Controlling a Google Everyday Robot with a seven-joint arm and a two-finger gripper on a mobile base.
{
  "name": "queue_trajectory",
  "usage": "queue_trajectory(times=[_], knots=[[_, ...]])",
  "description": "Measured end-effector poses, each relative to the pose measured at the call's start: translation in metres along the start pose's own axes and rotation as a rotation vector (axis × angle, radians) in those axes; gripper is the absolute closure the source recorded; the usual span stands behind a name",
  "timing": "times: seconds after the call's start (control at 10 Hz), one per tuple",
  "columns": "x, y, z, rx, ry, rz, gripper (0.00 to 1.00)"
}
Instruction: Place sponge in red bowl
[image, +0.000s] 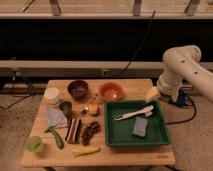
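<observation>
The red bowl (111, 91) stands at the back middle of the wooden table (125, 154), empty as far as I can see. A blue-grey rectangular sponge (140, 126) lies flat in the green tray (112, 134), beside a white brush (134, 113). My gripper (153, 93) hangs at the end of the white arm (182, 65), over the table's back right edge, just above the tray's far corner and right of the red bowl. A pale yellow shape shows at its tip. I cannot tell whether that is a held object.
A dark bowl (78, 89), a white cup (51, 95), a folded cloth (55, 118), an apple (93, 108), grapes (90, 131), a green pepper (56, 137), a lime-green item (35, 144) and a banana-like piece (85, 150) crowd the table's left half.
</observation>
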Motion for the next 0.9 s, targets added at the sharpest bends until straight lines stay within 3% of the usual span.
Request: queue_trajectory(times=[0.4,0.9], knots=[[-0.037,-0.021,0.048,-0.008,-0.032,0.004,0.20],[-0.044,-0.055,0.106,-0.024,-0.110,-0.018,0.20]])
